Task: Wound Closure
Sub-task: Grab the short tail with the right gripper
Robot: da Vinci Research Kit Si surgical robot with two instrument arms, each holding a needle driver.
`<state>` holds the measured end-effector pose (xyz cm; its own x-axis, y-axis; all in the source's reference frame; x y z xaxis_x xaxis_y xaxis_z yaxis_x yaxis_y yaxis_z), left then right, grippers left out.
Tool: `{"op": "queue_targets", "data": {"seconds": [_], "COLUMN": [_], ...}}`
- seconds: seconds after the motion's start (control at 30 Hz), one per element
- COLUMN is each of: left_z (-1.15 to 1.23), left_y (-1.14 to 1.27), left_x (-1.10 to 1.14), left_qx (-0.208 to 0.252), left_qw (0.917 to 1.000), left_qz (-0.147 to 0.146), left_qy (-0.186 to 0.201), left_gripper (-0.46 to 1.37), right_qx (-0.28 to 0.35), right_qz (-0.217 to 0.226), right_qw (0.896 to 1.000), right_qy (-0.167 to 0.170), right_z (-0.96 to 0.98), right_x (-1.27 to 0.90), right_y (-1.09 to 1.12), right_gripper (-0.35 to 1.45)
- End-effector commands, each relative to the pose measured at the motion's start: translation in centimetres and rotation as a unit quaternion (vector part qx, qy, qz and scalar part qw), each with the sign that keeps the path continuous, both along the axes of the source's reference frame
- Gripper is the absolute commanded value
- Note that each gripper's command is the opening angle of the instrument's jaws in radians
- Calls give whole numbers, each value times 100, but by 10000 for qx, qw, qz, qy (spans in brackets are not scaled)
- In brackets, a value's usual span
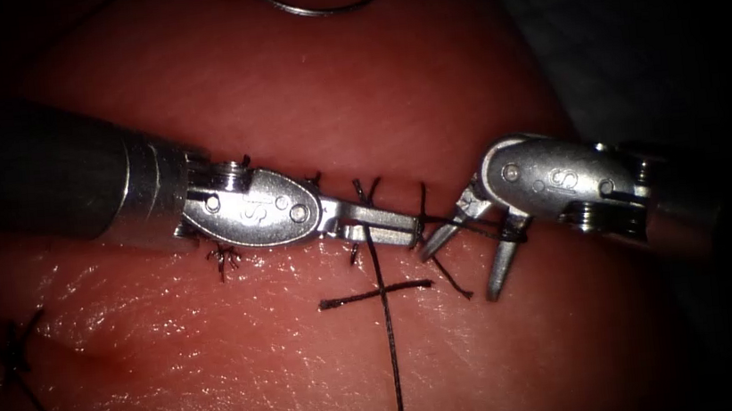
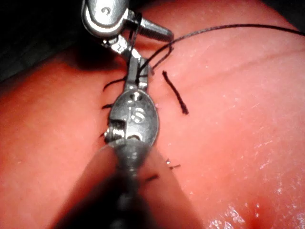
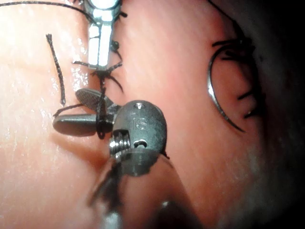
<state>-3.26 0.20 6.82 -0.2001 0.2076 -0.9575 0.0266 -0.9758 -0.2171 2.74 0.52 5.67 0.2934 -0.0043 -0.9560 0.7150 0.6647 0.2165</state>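
My left tool reaches in from the left over the cut and is shut on the thread at its tip; it appears again in the left wrist view. That thread runs right to my right tool, whose jaws stand open with the thread wound across them. Another strand hangs down from the left jaws over the tissue. The curved needle lies free on the tissue beyond the cut, held by neither tool, and is also seen in the right wrist view.
Tied stitches with short dark ends sit along the cut under the left tool. A loose cut piece of thread lies on the near side. Another dark stitch line runs at the far left edge.
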Motion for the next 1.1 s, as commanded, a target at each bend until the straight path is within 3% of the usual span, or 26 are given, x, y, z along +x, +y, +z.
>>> {"op": "queue_targets", "data": {"seconds": [0.03, 0.37, 0.77, 1.1], "left_z": [0, -2, -4, -6], "left_y": [0, 4, 3, 0], "left_x": [0, 3, 6, 4], "left_qx": [12, 24, 57, 87], "left_qw": [10000, 10000, 10000, 9999], "left_qz": [45, 50, 56, 51], "left_qy": [-15, -35, -45, -42], "left_gripper": [-35, -35, -35, -35], "right_qx": [-11, 38, -32, -38], "right_qz": [-9, 87, 52, 152], "right_qw": [10000, 9999, 9999, 9999], "right_qy": [-21, 48, 103, 66], "right_z": [0, 1, 11, 19], "right_x": [2, 13, 0, 4], "right_y": [-2, -12, -36, -22], "right_gripper": [128, 125, 122, 118]}}
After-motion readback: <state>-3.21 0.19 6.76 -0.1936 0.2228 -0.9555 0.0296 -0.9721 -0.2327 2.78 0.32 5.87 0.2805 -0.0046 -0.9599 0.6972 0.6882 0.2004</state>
